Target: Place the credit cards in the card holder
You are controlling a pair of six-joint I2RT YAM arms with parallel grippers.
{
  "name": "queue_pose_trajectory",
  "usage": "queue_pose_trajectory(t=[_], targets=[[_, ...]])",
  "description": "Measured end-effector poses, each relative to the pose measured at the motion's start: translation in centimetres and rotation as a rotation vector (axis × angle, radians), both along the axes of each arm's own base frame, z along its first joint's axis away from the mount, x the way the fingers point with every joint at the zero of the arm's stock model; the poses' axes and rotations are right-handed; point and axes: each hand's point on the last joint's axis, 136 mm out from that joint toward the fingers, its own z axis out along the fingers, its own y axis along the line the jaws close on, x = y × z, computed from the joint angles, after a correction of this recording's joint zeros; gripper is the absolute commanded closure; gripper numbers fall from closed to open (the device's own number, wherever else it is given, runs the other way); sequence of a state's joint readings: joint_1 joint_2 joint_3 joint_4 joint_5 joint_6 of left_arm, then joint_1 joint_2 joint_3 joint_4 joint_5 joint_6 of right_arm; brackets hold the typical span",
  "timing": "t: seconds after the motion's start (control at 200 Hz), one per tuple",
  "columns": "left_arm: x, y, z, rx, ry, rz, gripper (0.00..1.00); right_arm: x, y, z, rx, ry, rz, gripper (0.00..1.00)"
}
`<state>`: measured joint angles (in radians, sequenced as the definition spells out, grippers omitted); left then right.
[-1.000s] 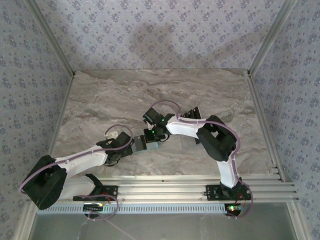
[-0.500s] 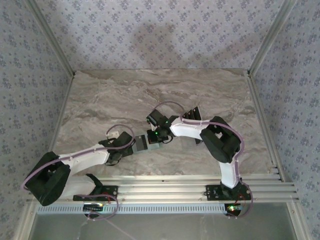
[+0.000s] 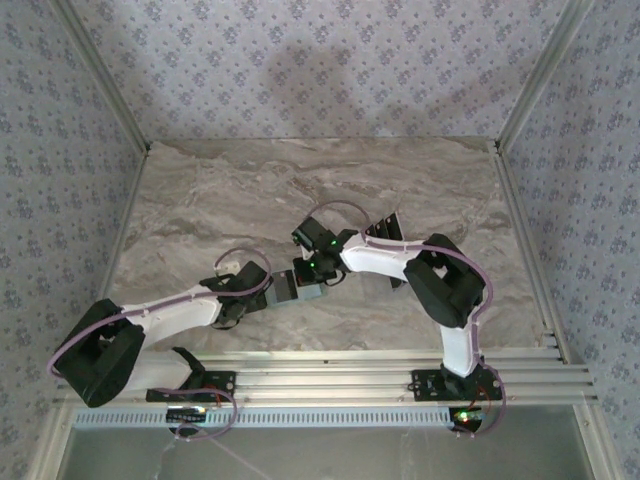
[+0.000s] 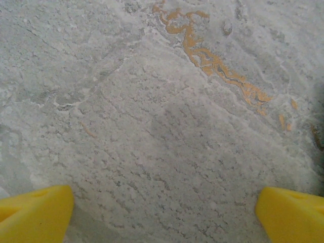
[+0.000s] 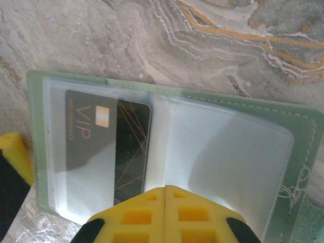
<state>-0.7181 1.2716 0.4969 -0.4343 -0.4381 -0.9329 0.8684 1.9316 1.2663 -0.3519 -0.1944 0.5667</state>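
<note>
Keeps right gripper (image 5: 165,195) pressed shut over the open flat sage-green card holder (image 5: 296,152), barely shifted since a second ago. Shows dark rectangular VIP credit card (image 5: 83,131) tucked inside holder. Spreads left gripper (image 4: 164,206) wide beside holder.

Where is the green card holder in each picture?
Top external: the card holder is a small grey-green sliver near the middle, under the right end effector.
Right wrist: it lies open across the picture, a VIP card in its left pocket.
Left wrist: marble table with orange veins.
Shared landmark: that marble table.
</note>
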Motion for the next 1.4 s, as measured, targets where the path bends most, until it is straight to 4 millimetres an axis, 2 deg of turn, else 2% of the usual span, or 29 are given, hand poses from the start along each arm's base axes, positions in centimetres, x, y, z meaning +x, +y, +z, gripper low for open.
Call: queue_pose_trajectory(t=[0.235, 0.5, 1.399], targets=[[0.1, -0.1, -0.1, 0.002, 0.000, -0.005, 0.04, 0.4, 0.7, 0.3, 0.011, -0.008, 0.003, 0.95], [0.1, -0.1, -0.1, 0.001, -0.001, -0.006, 0.04, 0.3, 1.1, -1.4, -0.010, 0.020, 0.011, 0.95], [0.1, -0.1, -0.4, 0.007, 0.009, -0.007, 0.05, -0.7, 3.8, -1.2, 0.012, 0.018, 0.063, 0.95]])
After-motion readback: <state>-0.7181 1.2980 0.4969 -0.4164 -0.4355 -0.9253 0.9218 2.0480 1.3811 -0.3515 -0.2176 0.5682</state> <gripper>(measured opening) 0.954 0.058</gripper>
